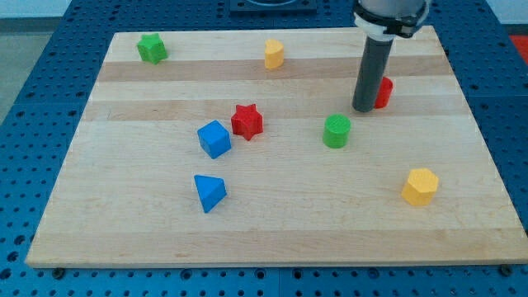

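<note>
A pale wooden board lies on a blue perforated table, and eight small blocks are spread over it. Farthest toward the view's left, near the top edge of the board, sits a green star block. Further right and lower, a blue triangular block lies toward the view's bottom, and just above it stands a blue cube. Just beside the cube on its right, touching or nearly so, is a red star block. Near the board's top edge, a little right of that, sits a small yellow block whose exact shape is hard to make out. Right of the board's middle stands a green cylinder. Above and to its right the dark rod comes down from the view's top, and the robot's tip rests on the board right against the left side of a red block, which the rod partly hides so that its shape cannot be told. The arm carries no hand or jaws; the rod holds nothing and only meets the red block at its side. The green cylinder is near the tip, to its lower left, but apart from it. Farthest right, toward the view's bottom, lies a yellow hexagonal block, well apart from the tip.
</note>
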You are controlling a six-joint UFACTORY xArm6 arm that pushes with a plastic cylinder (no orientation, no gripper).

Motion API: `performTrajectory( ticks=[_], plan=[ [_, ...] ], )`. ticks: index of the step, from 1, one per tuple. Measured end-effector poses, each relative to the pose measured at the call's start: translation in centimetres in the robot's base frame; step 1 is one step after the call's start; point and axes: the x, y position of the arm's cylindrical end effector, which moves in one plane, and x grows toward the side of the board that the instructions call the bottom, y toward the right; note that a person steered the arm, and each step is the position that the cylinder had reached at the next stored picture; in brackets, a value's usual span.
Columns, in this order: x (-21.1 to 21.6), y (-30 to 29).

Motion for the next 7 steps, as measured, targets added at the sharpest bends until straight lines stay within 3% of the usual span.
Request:
performTrajectory(
  ticks=[2,3,4,5,7],
  plan=[
    [-0.1,6.7],
    [-3.2,4.5],
    [0.0,5.6],
    [0.3,2.5],
    [-2.8,0.8]
  ],
)
